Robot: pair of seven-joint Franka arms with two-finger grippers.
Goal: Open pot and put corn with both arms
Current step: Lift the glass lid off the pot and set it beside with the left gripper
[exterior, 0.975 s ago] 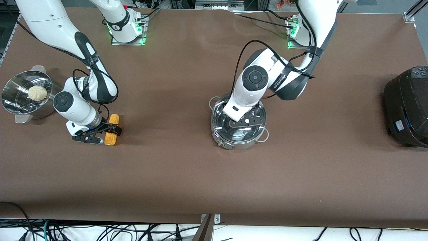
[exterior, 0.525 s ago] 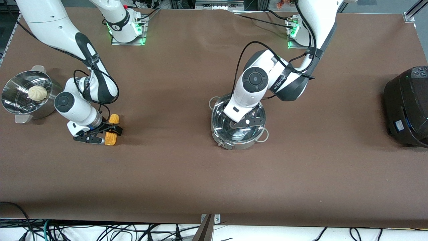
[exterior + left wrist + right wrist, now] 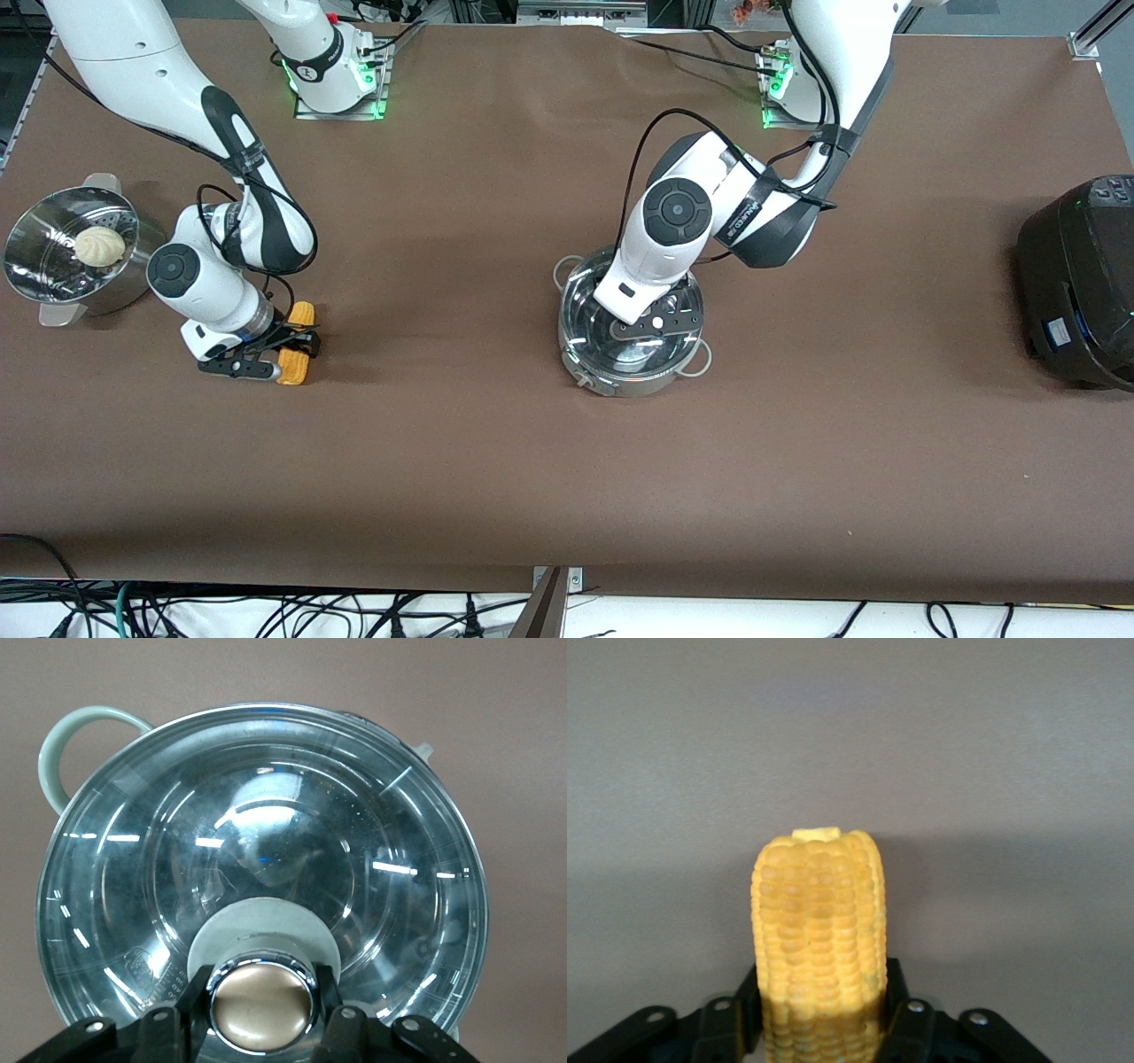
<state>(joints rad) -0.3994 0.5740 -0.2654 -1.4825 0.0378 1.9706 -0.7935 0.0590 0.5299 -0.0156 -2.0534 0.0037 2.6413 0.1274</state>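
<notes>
The pot (image 3: 620,377) stands mid-table with its glass lid (image 3: 585,310) on it. My left gripper (image 3: 654,324) is over the lid's middle. In the left wrist view the left gripper (image 3: 262,1008) is shut on the lid's tan knob (image 3: 262,1001), one finger on each side of it. The corn (image 3: 302,314) lies toward the right arm's end of the table. My right gripper (image 3: 295,347) is closing across its middle. In the right wrist view the corn (image 3: 819,912) stands out between the fingers (image 3: 897,992) of the right gripper (image 3: 821,1019), with a shadow on the table under it.
A steel steamer pot (image 3: 35,266) with a white bun (image 3: 97,245) stands at the right arm's end of the table. A large black rice cooker (image 3: 1076,283) stands at the left arm's end. Bare brown tabletop (image 3: 443,354) lies between the corn and the pot.
My right gripper has come down slightly and is closing on the corn. My left gripper stays on the lid knob.
</notes>
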